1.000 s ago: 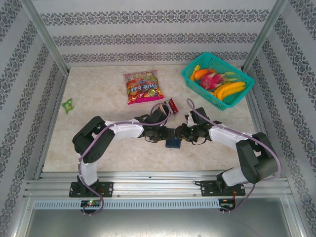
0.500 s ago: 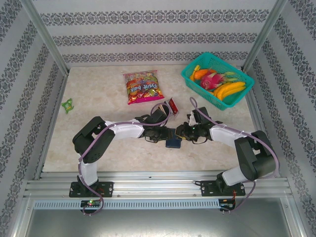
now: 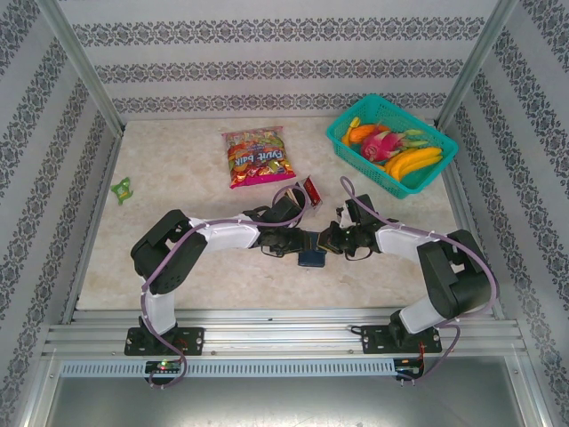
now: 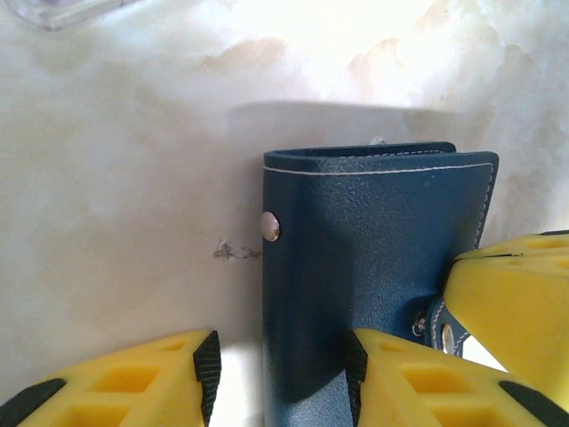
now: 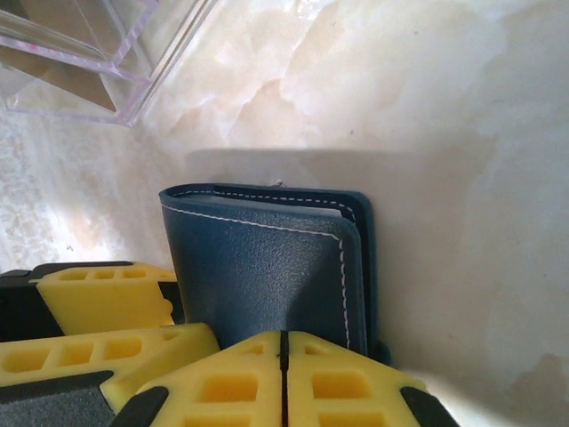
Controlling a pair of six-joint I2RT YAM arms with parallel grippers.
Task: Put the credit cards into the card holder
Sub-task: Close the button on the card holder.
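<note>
Holder [image 4: 373,258], navy and folded, lay between the two grippers, whose tips faced each other across it. The left gripper [image 4: 280,356] had its jaws parted. The holder's snap-stud edge sat in the gap, and a strip of bare table [image 4: 116,178] showed between it and one pad, so nothing was squeezed.

The right gripper [image 5: 283,342] had its jaws clenched together, with the seam between them closed right to the tips. Those tips touched the holder's near edge, but whether they pinched any of the leather could not be told. In the left wrist view a right finger [image 4: 511,302] lay just beside the clasp tab [image 4: 437,331], which stuck out at the holder's corner nearest that finger.

Beyond the right jaws and off to one side stood a clear box [image 5: 80,60] with something tan inside, too blurred to name. One red card [image 3: 312,190] stood in the clear box beyond both pairs of jaws, apart from them and from the holder. Farther beyond the left jaws lay a snack bag [image 3: 255,157]. Farther beyond the right jaws stood a teal basket [image 3: 360,167] of fruit.
</note>
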